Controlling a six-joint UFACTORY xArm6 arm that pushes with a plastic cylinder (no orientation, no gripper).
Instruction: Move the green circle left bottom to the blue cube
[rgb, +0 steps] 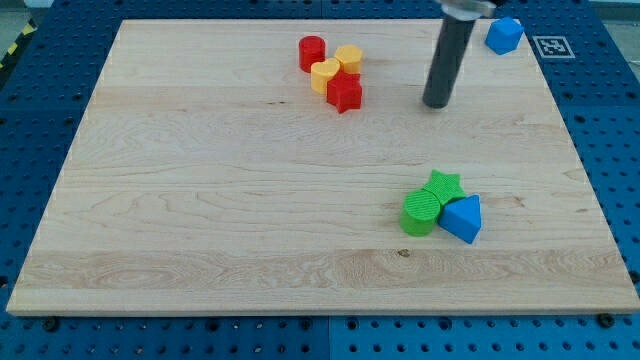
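Observation:
The green circle (420, 213) lies on the wooden board (200, 200) at the view's lower right. It touches a green star (443, 186) above it and a blue triangle (463, 218) to its right. The blue cube (504, 35) sits at the view's top right corner of the board. My tip (436, 104) stands on the board well above the green circle and to the lower left of the blue cube, touching no block.
A cluster at the view's top middle holds a red cylinder (312, 52), a yellow hexagon (349, 58), a yellow heart (325, 75) and a red star (344, 93). A blue pegboard table (40, 100) surrounds the board.

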